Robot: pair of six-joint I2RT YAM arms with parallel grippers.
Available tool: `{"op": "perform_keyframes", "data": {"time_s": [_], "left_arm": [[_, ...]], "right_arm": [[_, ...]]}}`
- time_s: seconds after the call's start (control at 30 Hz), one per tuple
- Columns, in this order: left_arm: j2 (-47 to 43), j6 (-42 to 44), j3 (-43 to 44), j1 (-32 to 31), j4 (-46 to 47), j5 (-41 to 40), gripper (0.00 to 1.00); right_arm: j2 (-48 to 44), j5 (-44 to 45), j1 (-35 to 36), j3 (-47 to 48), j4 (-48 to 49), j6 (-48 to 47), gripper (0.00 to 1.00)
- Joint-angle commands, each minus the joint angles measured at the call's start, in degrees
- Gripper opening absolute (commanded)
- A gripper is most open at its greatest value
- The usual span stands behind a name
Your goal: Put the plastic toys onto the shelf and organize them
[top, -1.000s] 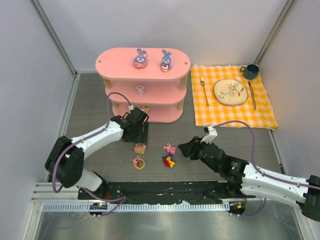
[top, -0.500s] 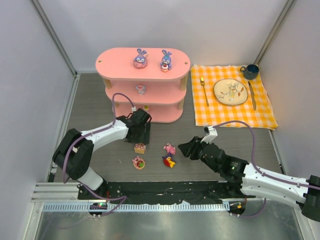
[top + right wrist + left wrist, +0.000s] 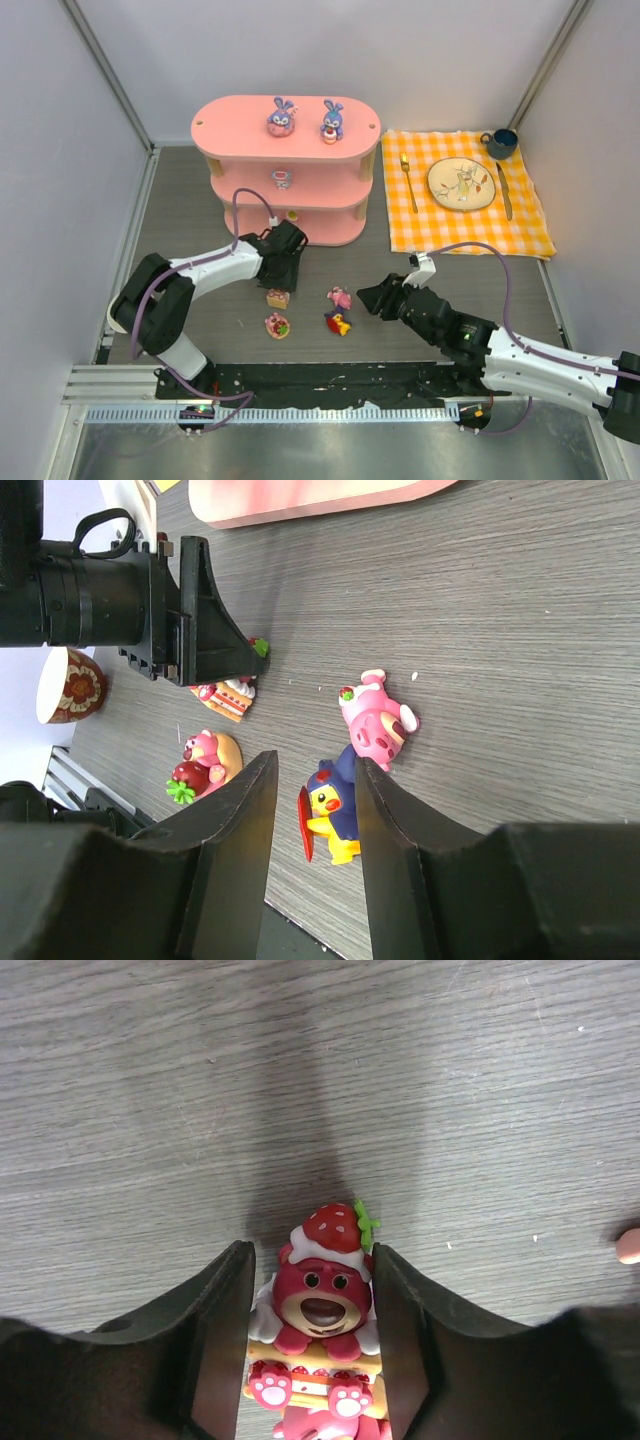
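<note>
The pink three-tier shelf (image 3: pixel 240 138) carries two blue-purple bunnies (image 3: pixel 281 118) (image 3: pixel 332 121) on top and a small toy (image 3: pixel 282 179) on its middle tier. On the table in front lie several plastic toys. My left gripper (image 3: pixel 281 283) (image 3: pixel 312 1250) is closing on a pink bear on a cake (image 3: pixel 279 297) (image 3: pixel 322 1295), its fingers at both sides. A round pink bear (image 3: pixel 277 325) lies nearer. My right gripper (image 3: pixel 365 298) (image 3: pixel 315 765) hangs part open to the right of the red-yellow-purple toy (image 3: pixel 338 322) (image 3: pixel 335 810), beside a pink figure on its side (image 3: pixel 340 298) (image 3: pixel 375 720).
An orange checked cloth (image 3: pixel 530 225) at the right holds a plate (image 3: pixel 461 184), fork (image 3: pixel 408 183), knife (image 3: pixel 504 190) and dark mug (image 3: pixel 500 143). A small patterned bowl (image 3: pixel 68 685) shows at the left edge of the right wrist view. Grey walls close in both sides.
My left gripper has come down to the bear on the cake and narrowed its jaws around it. The right arm has stayed put.
</note>
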Motion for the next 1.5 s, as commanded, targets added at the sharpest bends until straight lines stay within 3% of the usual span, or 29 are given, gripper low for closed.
{"op": "perform_keyframes", "data": {"time_s": [0.0, 0.17, 0.23, 0.27, 0.3, 0.37, 0.7, 0.93, 1.23, 1.47], "left_arm": [[-0.9, 0.5, -0.9, -0.8, 1.2, 1.1, 0.43], [-3.5, 0.3, -1.0, -1.1, -0.2, 2.0, 0.38], [-6.6, -0.2, -1.7, -1.4, -0.4, 2.5, 0.27], [-8.1, -0.5, -2.1, -1.5, -0.3, 2.7, 0.14], [-9.5, -1.0, -3.1, -1.8, -0.1, 2.7, 0.07], [-14.1, -1.8, -4.6, -2.2, 1.0, 1.5, 0.00], [-32.5, -7.8, -19.4, -2.6, 10.4, -8.7, 0.00], [-39.5, -9.4, -21.0, -2.9, 10.1, -11.3, 0.00], [-51.6, -4.7, -10.0, -3.1, 3.8, -18.7, 0.00], [-49.4, 4.6, 4.5, -3.2, 4.3, -21.4, 0.00]], "right_arm": [[0.0, 1.7, -0.2, 0.0, 0.8, 0.8, 0.43], [0.0, 1.8, -0.2, 0.2, 0.8, 0.9, 0.43], [0.2, 1.7, -0.2, 0.2, 0.9, 0.9, 0.43], [0.2, 1.7, -0.2, 0.2, 0.9, 1.0, 0.43], [0.2, 1.7, -0.2, 0.3, 0.9, 1.0, 0.43], [0.5, 1.7, -0.2, 0.3, 1.0, 0.9, 0.43], [2.8, 0.7, -0.2, 1.2, 1.7, 0.6, 0.43], [3.4, 0.3, -0.2, 1.1, 2.1, 0.8, 0.43], [3.7, -0.1, -0.2, 1.3, 2.3, 0.2, 0.43], [5.1, -1.0, -0.2, 2.6, 2.1, -0.8, 0.43]]}}
